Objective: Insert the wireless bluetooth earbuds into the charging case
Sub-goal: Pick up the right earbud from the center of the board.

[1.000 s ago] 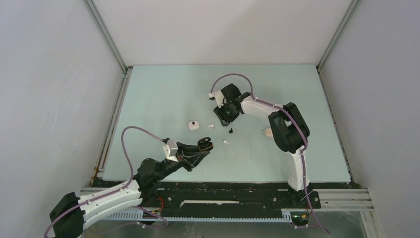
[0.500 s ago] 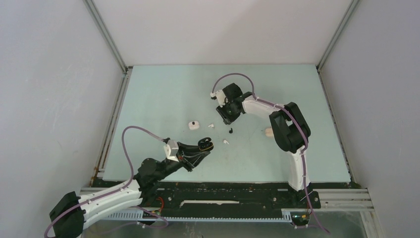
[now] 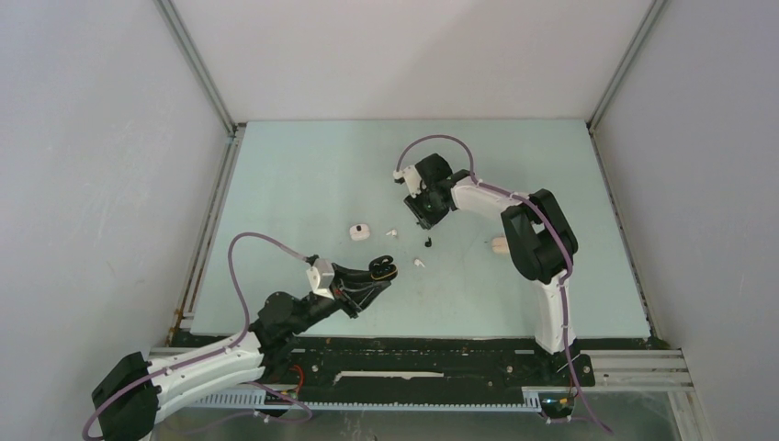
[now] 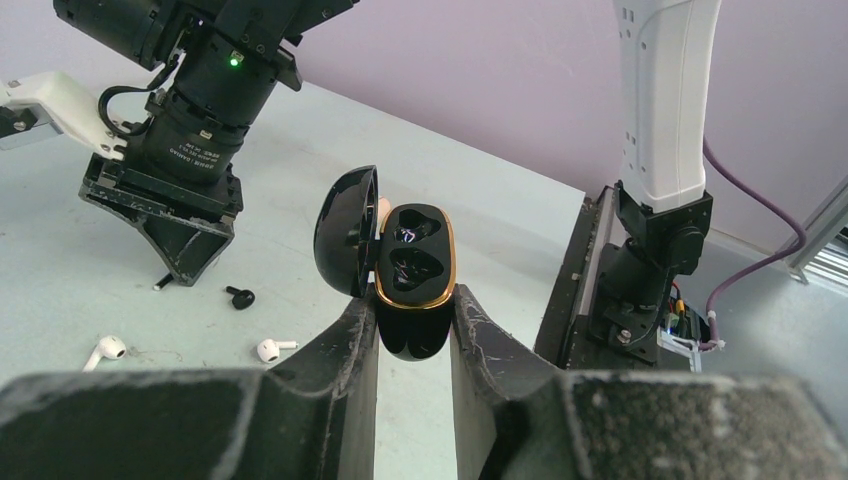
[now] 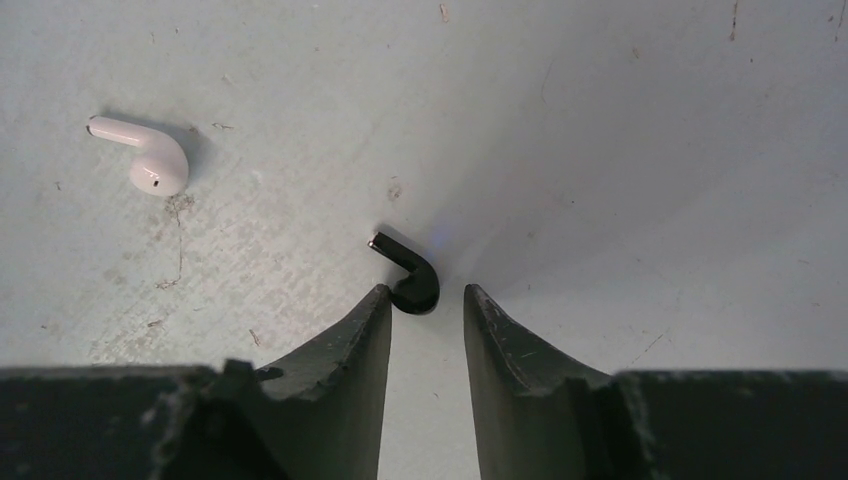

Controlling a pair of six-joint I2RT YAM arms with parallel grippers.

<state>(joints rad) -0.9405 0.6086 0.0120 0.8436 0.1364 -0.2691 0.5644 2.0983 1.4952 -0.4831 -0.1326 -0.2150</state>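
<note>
The charging case [image 4: 412, 300] is black with a gold rim, and its lid stands open. My left gripper [image 4: 412, 312] is shut on its lower body and holds it above the table's near side, where the top view shows the case [image 3: 381, 267] too. A black earbud [image 5: 410, 280] lies on the table just beyond my right gripper [image 5: 425, 292]. Its jaws stand narrowly open with another black earbud between them. The first black earbud [image 3: 428, 243] lies just in front of the right gripper [image 3: 421, 220]. Two white earbuds [image 3: 390, 232] [image 3: 419, 264] lie nearby.
A small white case [image 3: 358, 231] sits left of the earbuds and a beige pebble-like item [image 3: 497, 244] sits beside the right arm. The white earbuds [image 4: 105, 348] [image 4: 268, 349] lie between the two grippers. Grey walls enclose the pale green table [image 3: 303, 175].
My right gripper's jaws have narrowed, and the gripper has shifted slightly toward the back right. The left arm still holds the case in about the same place.
</note>
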